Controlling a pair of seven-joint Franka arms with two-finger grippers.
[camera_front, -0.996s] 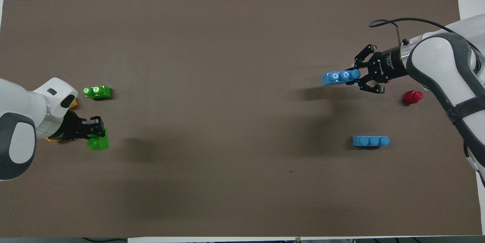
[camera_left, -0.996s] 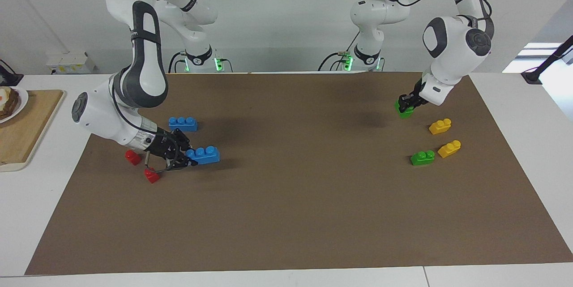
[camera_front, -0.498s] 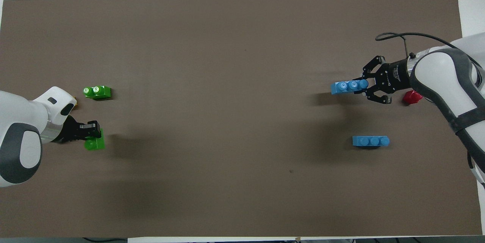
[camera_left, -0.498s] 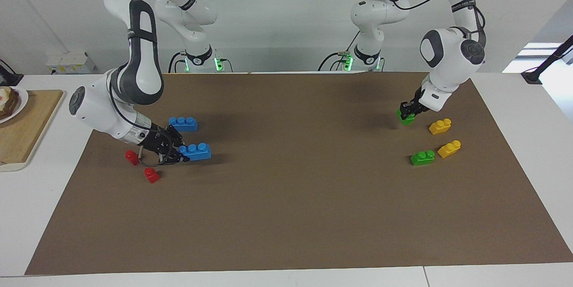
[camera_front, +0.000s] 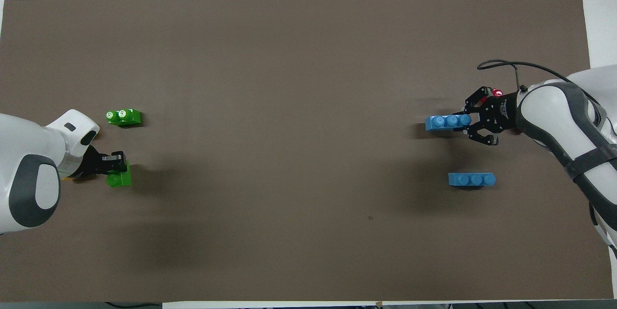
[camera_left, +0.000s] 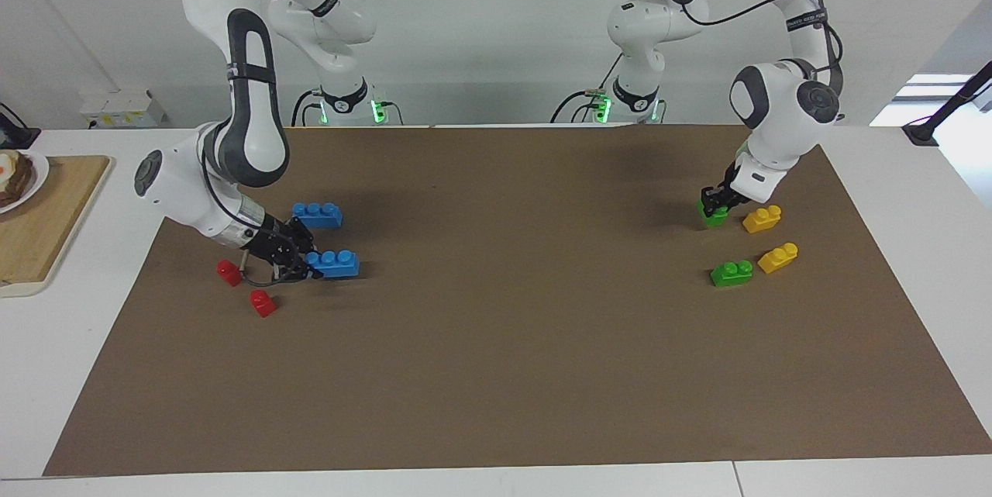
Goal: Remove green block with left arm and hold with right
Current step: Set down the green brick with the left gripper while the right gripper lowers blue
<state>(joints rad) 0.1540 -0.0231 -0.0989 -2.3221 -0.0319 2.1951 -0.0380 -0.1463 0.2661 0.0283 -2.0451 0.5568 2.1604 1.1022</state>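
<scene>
Brown mat (camera_left: 496, 373); left gripper (camera_left: 714, 202) partly hiding green block (camera_left: 711, 215).

mat's middle (camera_left: 511, 311) open, yellow bricks (camera_left: 762, 219) crowd green block (camera_left: 711, 212)

On the mat (camera_left: 496, 373), toward the left arm's end, one two-stud block (camera_left: 711, 212) sits in the left gripper (camera_left: 714, 201), just beside another (camera_left: 762, 219). Two more (camera_left: 731, 273) (camera_left: 778, 257) lie side by side farther from the robots. Toward the right arm's end, the right gripper (camera_left: 308, 268) clasps a three-stud block (camera_left: 333, 264); a second (camera_left: 317, 215) lies nearer the robots, with two small blocks (camera_left: 229, 272) (camera_left: 263, 302) beside the gripper.
</scene>
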